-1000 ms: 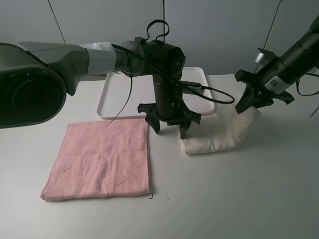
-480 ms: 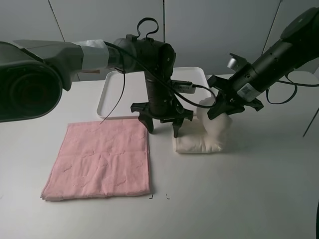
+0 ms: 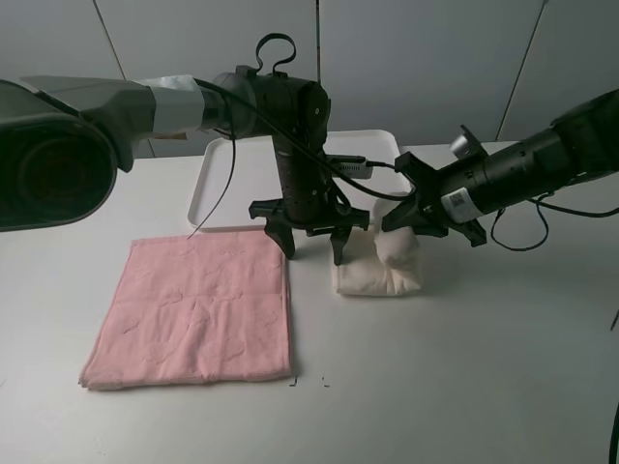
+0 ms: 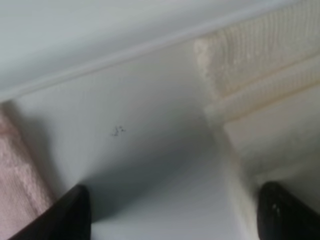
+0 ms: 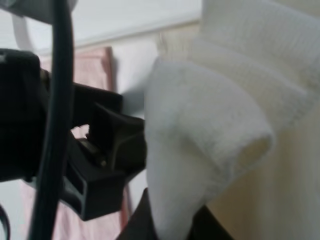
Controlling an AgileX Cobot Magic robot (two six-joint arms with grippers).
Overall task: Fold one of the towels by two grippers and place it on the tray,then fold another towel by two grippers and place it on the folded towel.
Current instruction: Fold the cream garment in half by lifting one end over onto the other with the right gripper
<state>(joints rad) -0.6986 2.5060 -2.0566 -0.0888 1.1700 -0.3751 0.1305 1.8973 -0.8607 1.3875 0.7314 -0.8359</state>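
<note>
Cream towel [image 3: 379, 275] lies half folded on the table [image 3: 464, 367], just in front of the tray [image 3: 208, 188]. The right gripper [image 3: 401, 224] pinches one edge and holds it up. The left gripper [image 3: 312, 253] hangs wide open between the cream towel and the flat pink towel [image 3: 193, 309]. A white sticker [image 3: 453, 201] on the right arm [image 3: 522, 169] is too small to read.

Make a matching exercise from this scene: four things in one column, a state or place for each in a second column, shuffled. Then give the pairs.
Column one
1. pink towel
2. cream towel
3. left gripper
4. right gripper

Column two
A. shut on a raised end of cloth
B. spread flat on the table
C. open, holding nothing, between the two towels
D. partly folded, one end lifted

Pairs: 1-B, 2-D, 3-C, 4-A
</note>
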